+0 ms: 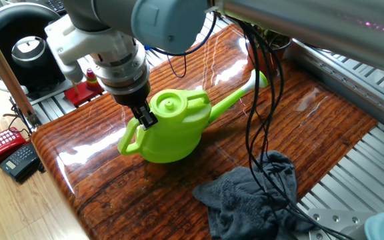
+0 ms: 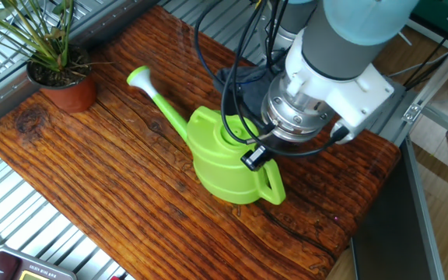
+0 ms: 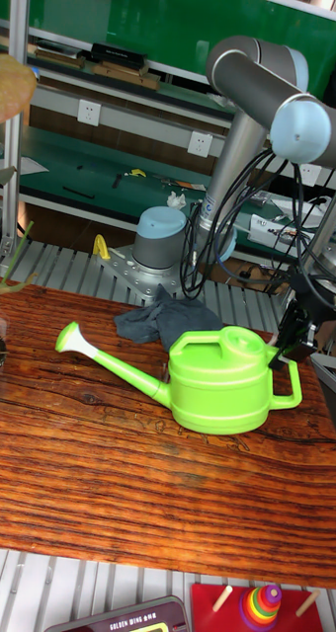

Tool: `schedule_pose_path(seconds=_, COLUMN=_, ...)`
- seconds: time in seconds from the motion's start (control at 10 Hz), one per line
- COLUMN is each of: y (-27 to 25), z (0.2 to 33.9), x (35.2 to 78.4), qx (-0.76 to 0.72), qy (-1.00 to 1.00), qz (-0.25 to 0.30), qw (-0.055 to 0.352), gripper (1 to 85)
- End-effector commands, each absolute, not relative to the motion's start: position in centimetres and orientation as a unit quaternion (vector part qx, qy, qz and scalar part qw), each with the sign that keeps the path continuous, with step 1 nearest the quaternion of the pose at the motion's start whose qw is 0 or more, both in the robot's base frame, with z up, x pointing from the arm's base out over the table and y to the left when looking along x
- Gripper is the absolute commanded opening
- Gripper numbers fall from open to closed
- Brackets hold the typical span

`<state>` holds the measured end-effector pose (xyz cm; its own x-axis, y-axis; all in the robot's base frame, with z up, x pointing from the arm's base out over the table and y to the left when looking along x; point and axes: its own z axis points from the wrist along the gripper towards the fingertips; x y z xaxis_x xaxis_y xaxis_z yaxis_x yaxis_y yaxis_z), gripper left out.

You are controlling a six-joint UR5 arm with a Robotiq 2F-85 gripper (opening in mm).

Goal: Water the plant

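The green watering can (image 2: 228,159) is being lifted off the wooden bench (image 2: 123,187), its long spout (image 2: 155,95) pointing toward the corner where the plant (image 2: 49,47) sits. That plant, thin grassy leaves in a round terracotta pot (image 2: 62,87), stands well apart from the can, close to the bench's edge by the metal grating. The arm's tool (image 1: 145,120) has its dark fingers down at the rear of the can, right where the looped handle (image 1: 131,140) joins the body; the fingers appear closed on the handle there, though the exact contact is hard to make out from any side. In the tall fixed view the tool (image 3: 290,341) sits at the right end of the can (image 3: 222,380), the can tipped a little toward its spout with its base lifting off the wood. A crumpled dark grey cloth (image 1: 252,197) lies on the bench near the can, behind it as seen from the plant's side. Black cables (image 1: 262,107) hang from the arm over the bench.
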<state>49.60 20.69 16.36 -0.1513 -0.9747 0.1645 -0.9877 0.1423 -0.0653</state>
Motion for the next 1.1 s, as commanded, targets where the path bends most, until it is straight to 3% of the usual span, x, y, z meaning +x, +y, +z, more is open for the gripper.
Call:
schedule_pose_path(seconds=0.0, y=20.5, z=16.7, x=49.4, qx=0.65, qy=-0.754, qz=0.083, qw=0.051, gripper=1.0)
schedule_pose_path(seconds=0.5, y=21.3, z=17.4, x=49.2, qx=0.633, qy=-0.771, qz=0.065, qw=0.033, gripper=1.0)
schedule_pose_path(seconds=1.0, y=19.4, z=20.6, x=48.3, qx=0.64, qy=-0.766, qz=0.052, qw=0.044, gripper=1.0)
